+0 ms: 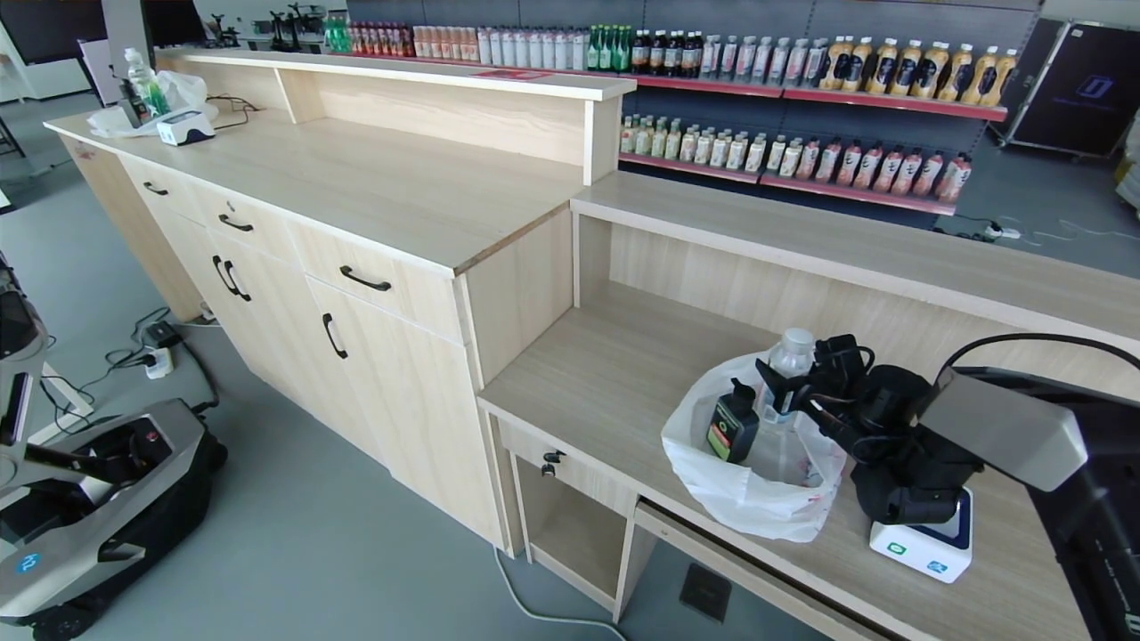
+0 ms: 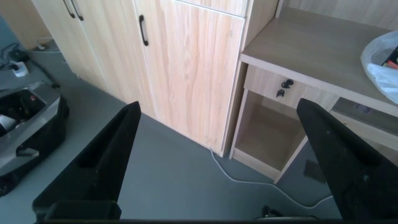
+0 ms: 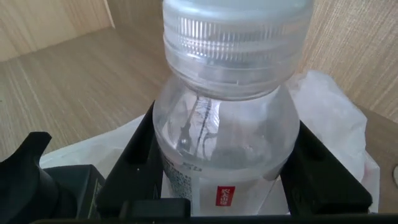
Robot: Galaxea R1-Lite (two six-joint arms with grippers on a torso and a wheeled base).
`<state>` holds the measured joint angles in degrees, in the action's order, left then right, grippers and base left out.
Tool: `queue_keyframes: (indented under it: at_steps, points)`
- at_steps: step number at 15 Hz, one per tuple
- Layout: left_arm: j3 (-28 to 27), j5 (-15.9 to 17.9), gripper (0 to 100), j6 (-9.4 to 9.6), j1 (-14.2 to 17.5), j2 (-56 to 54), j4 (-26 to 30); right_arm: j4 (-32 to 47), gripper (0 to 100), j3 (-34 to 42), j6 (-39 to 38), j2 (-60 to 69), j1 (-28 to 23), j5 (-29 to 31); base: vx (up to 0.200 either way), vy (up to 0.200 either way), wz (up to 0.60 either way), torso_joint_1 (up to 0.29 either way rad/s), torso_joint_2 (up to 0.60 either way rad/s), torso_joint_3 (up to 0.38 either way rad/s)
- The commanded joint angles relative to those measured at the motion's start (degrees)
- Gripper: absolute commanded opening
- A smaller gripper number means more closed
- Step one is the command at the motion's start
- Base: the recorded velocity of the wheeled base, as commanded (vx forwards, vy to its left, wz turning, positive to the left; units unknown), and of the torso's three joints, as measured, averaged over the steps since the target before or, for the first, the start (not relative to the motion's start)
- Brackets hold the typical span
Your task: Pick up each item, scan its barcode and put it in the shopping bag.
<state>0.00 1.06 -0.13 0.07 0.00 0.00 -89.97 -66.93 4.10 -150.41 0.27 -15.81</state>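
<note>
A clear water bottle (image 1: 791, 356) with a white cap stands upright over the white plastic shopping bag (image 1: 712, 481) on the low wooden counter. My right gripper (image 1: 788, 392) is shut on the bottle's body, its black fingers (image 3: 134, 165) pressing both sides of the bottle (image 3: 230, 124). A dark bottle (image 1: 732, 425) with a black pump cap sits inside the bag. The white barcode scanner (image 1: 926, 543) rests on the counter just right of the bag, partly behind my right wrist. My left gripper (image 2: 217, 162) hangs open above the grey floor, left of the counter.
A tall wooden cabinet (image 1: 356, 205) with drawers stands left of the low counter (image 1: 606, 374). Another scanner, bag and bottles (image 1: 156, 102) lie at its far end. Shelves of drinks (image 1: 802, 107) line the back. Cables and a power strip (image 1: 156, 356) lie on the floor.
</note>
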Motion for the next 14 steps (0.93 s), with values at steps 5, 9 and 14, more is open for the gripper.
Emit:
queue_keyframes:
  at_steps: [5, 9, 14]
  points:
    - [0.00, -0.01, 100, -0.04, 0.01, 0.00, 0.00, -0.03, 0, -1.63, 1.18, -3.31, -0.36, -0.01, 0.000, 0.000, 0.00, 0.000, 0.00, 0.000]
    - [0.00, -0.01, 100, -0.04, 0.01, 0.00, 0.00, -0.03, 100, -2.07, 1.09, -3.23, -0.80, -0.10, 0.000, 0.000, 0.00, 0.000, 0.00, 0.000]
    - [0.00, -0.09, 100, -0.04, 0.01, 0.09, 0.00, 5.15, 100, 3.29, 0.65, 8.38, -0.62, -1.59, 0.000, 0.000, 0.00, 0.000, 0.00, 0.000]
